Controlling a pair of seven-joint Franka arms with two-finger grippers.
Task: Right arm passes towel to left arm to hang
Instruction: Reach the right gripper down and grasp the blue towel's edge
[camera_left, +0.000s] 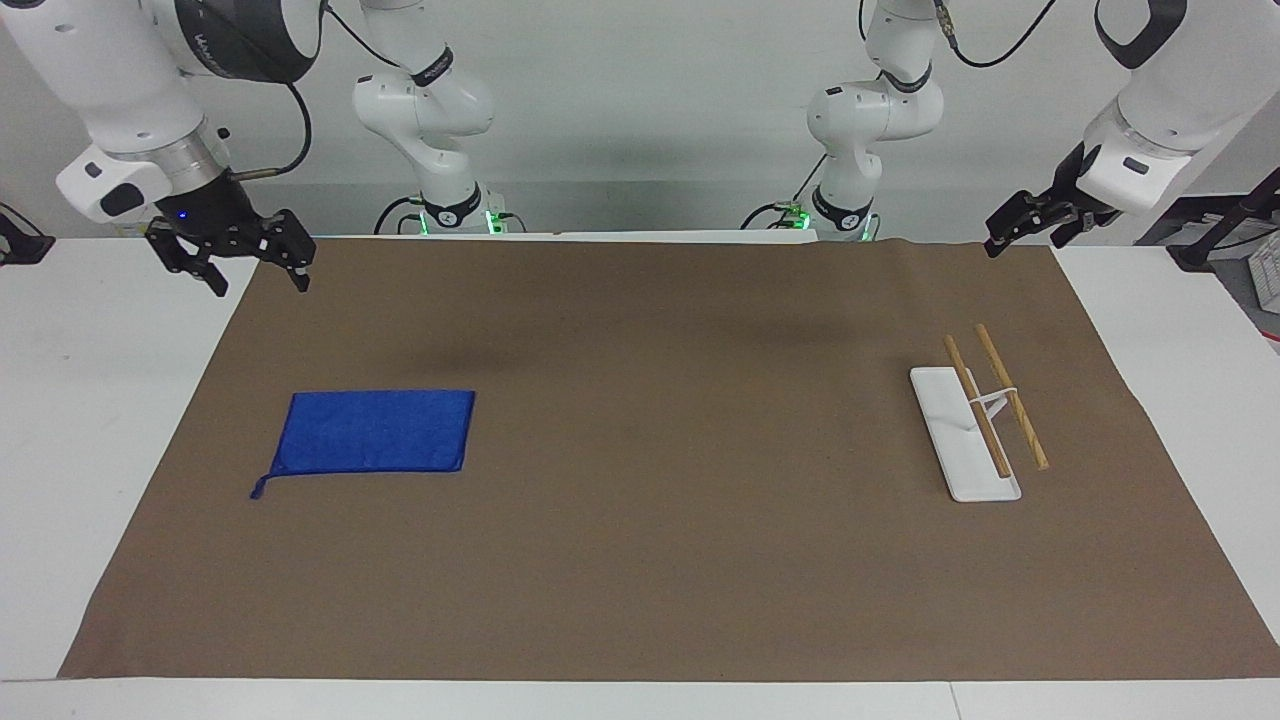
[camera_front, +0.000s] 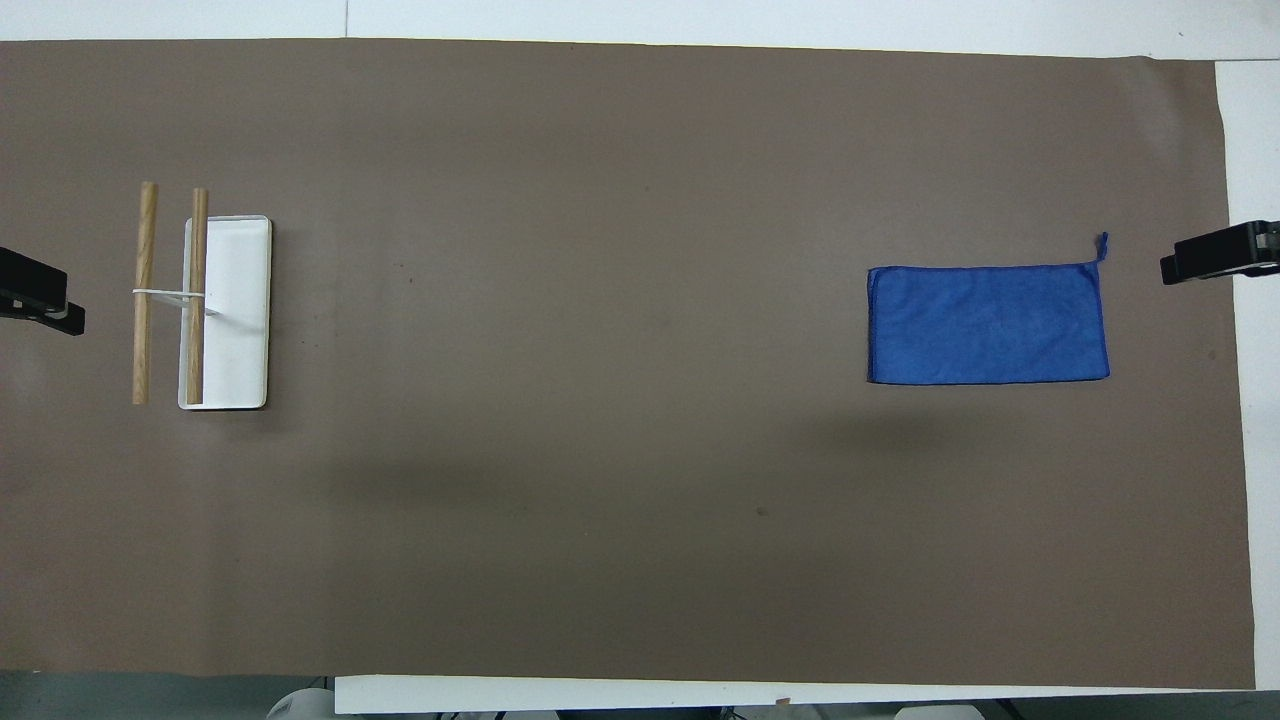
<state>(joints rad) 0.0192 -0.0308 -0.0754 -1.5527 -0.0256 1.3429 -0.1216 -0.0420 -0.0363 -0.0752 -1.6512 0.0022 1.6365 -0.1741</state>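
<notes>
- While nothing has been picked up yet, the towel lies flat and spread on the brown mat toward the right arm's end of the table, its little loop tag sticking out at the corner farther from the robots.
- The right gripper hangs in the air over the mat's edge at that same end, well apart from the towel, fingers spread wide with nothing between them. I'd say it waits there so that the cloth is an easy reach for it.
- The left gripper hovers over the mat's corner at the left arm's end; it gapes wide open and carries nothing.
- The white rack stands on the mat toward the left arm's end, its two wooden rails bare. My guess is that it sits there because the left arm does the hanging.
- With towel and rack well apart, the pass between arms looks necessary, and the whole task lies ahead.
</notes>
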